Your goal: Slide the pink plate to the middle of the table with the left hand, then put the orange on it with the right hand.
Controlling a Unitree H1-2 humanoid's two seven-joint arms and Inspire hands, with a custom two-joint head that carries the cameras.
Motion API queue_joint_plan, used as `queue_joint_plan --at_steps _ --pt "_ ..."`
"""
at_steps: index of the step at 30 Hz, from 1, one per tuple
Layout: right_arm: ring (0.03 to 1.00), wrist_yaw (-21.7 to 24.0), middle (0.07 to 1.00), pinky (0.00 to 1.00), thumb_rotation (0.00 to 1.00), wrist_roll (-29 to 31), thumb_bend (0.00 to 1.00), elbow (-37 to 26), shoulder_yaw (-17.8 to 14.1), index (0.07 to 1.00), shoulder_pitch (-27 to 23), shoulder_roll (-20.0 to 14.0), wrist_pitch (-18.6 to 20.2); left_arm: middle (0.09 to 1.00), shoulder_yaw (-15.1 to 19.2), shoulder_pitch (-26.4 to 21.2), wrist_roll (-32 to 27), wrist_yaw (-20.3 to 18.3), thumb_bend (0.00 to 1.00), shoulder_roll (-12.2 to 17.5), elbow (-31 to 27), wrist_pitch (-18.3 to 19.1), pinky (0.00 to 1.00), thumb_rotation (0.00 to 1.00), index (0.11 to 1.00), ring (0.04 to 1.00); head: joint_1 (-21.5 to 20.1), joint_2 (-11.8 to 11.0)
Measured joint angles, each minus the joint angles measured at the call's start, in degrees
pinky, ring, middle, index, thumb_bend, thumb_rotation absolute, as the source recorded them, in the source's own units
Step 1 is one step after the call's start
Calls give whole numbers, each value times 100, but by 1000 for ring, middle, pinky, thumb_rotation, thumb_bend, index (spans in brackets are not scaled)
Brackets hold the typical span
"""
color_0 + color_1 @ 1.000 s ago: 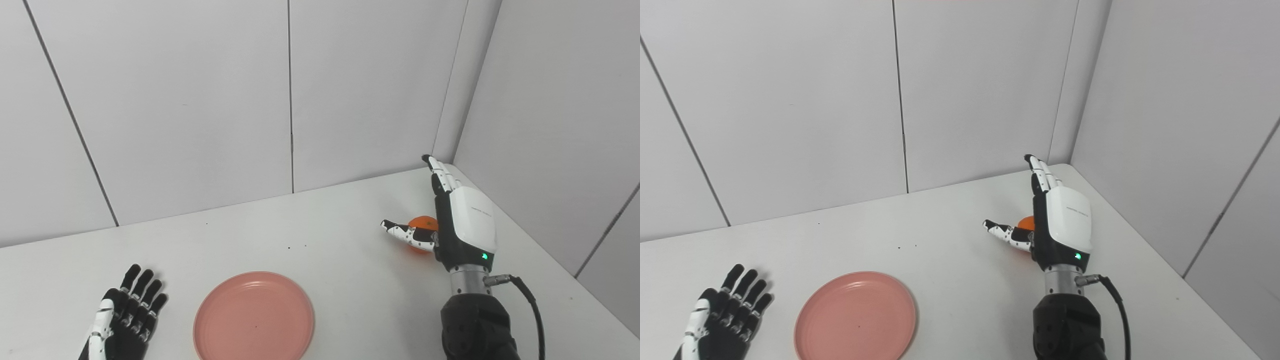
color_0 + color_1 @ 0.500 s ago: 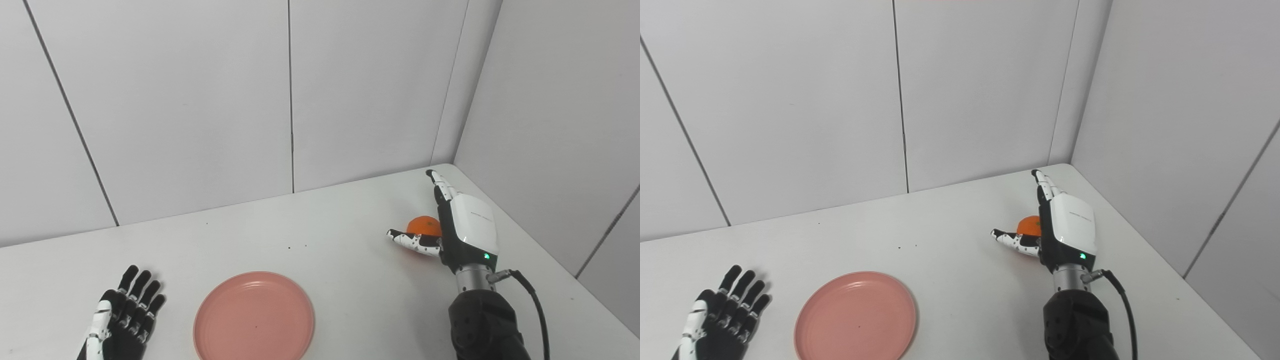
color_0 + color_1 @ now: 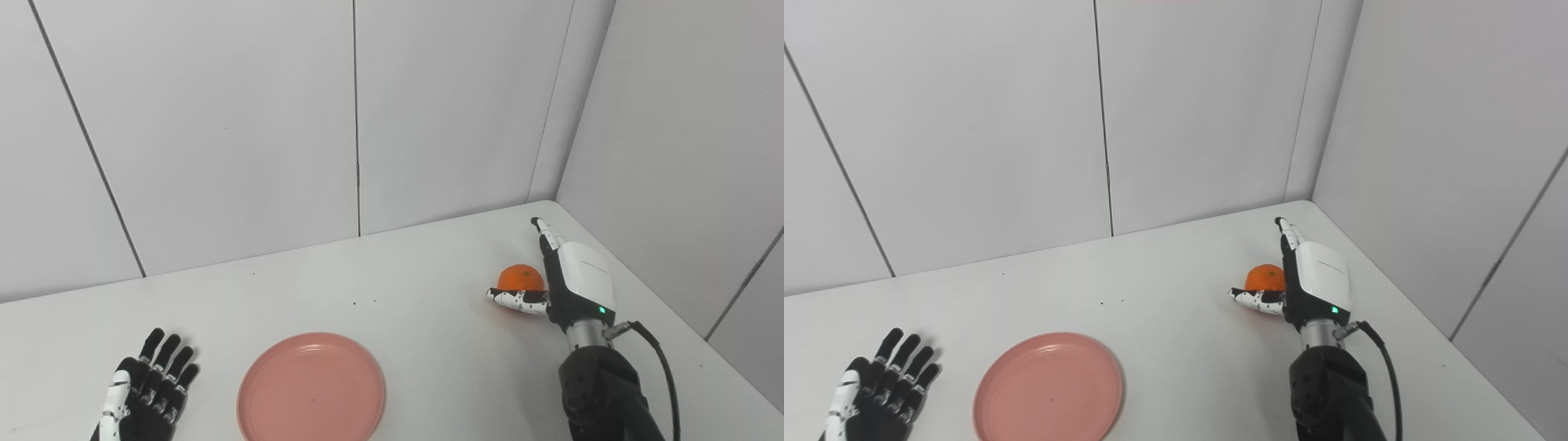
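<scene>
Right hand (image 3: 572,282) stands edge-on on the table (image 3: 429,343), fingers extended, thumb spread toward the left. The orange (image 3: 520,277) sits on the table against its palm, just behind the thumb, not enclosed. Pink plate (image 3: 311,388) lies well apart at near centre. Left hand (image 3: 144,392) rests flat beside the plate, fingers spread, empty.

Pink plate (image 3: 311,387), orange fruit (image 3: 520,277), white table (image 3: 429,263).
</scene>
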Motion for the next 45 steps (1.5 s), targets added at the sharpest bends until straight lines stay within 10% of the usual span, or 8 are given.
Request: queue_joint_plan --at_steps 45 --pt "852 259 909 735 388 745 1000 1192 -47 912 -487 -199 50 991 50 51 -60 216 301 60 -330 460 1000 1000 984 982 9 193"
